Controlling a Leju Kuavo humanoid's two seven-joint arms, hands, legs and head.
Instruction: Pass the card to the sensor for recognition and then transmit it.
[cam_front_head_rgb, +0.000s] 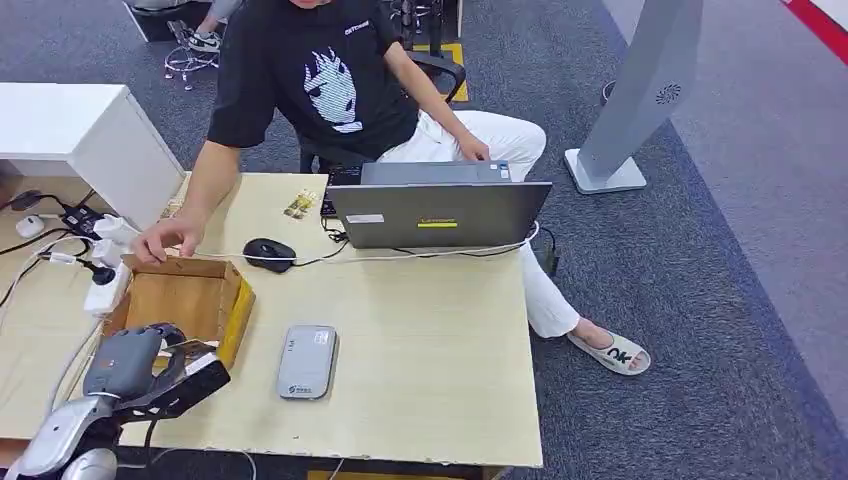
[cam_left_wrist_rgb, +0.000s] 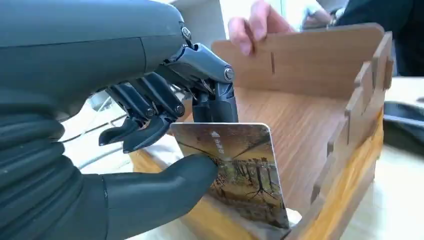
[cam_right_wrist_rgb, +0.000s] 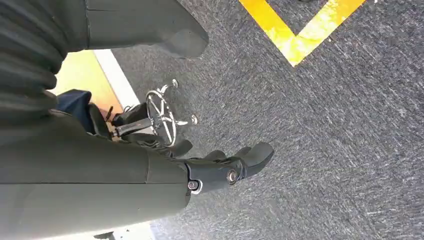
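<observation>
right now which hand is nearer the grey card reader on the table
Left. The left hand holds the card at the wooden box, beside the reader. The right hand hangs over carpet.

Even bright indoor light from overhead, soft short shadows under the laptop (cam_front_head_rgb: 437, 212) and mouse (cam_front_head_rgb: 269, 253). Head view sharp, slightly soft at corners. Left wrist view: window glare blown out behind the wooden box (cam_left_wrist_rgb: 320, 95), background blurred. Right wrist view dimmer, carpet (cam_right_wrist_rgb: 325, 130) grainy.
</observation>
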